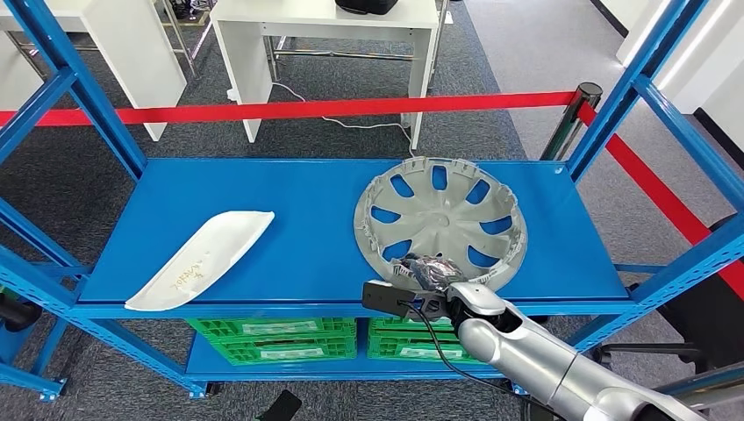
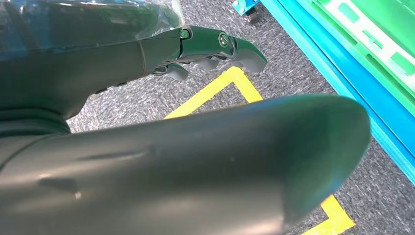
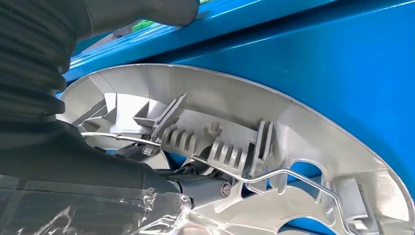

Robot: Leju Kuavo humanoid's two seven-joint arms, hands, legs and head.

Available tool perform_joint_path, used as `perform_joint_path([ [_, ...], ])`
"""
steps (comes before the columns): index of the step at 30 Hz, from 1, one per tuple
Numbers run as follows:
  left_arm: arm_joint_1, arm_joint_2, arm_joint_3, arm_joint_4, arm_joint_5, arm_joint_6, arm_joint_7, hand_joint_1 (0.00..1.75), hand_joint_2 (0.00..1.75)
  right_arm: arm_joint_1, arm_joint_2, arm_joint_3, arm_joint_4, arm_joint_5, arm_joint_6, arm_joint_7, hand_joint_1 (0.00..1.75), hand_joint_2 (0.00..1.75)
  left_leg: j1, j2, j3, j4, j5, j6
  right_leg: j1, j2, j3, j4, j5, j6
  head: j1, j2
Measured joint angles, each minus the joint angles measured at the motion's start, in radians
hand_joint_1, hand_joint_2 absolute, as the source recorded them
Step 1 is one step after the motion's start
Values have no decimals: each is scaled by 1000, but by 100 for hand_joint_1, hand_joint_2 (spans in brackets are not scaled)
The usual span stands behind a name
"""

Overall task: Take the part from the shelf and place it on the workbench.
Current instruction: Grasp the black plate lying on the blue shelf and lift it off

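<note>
A grey wheel cover lies hollow side up on the right half of the blue shelf. A white curved panel lies on the left half. My right hand is at the cover's near rim. In the right wrist view its dark fingers reach inside the wheel cover, by the ribs and wire ring. The thumb stands off the rim, with blue shelf showing between. My left hand hangs over the floor, its fingers stretched out and holding nothing.
Blue uprights frame the shelf on both sides. Green crates sit on the level below. Behind the shelf run a red barrier tape with a post and white tables. Yellow tape marks the grey carpet.
</note>
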Motion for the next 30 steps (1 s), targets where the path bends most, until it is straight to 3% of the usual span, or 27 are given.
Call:
perform_joint_path([
  [13, 1, 2, 6, 0, 2, 2, -7, 0, 0, 6, 6, 17, 5, 47, -48, -26, 175, 175, 0, 0, 0, -2, 2, -2, 0, 1, -1, 0, 2, 0, 0, 0],
  [30, 14, 5, 19, 0, 26, 6, -39, 0, 0, 56, 13, 3, -37, 104, -184, -64, 175, 175, 0, 0, -4, -4, 4, -4, 1, 1, -6, 0, 4, -2, 0, 0],
])
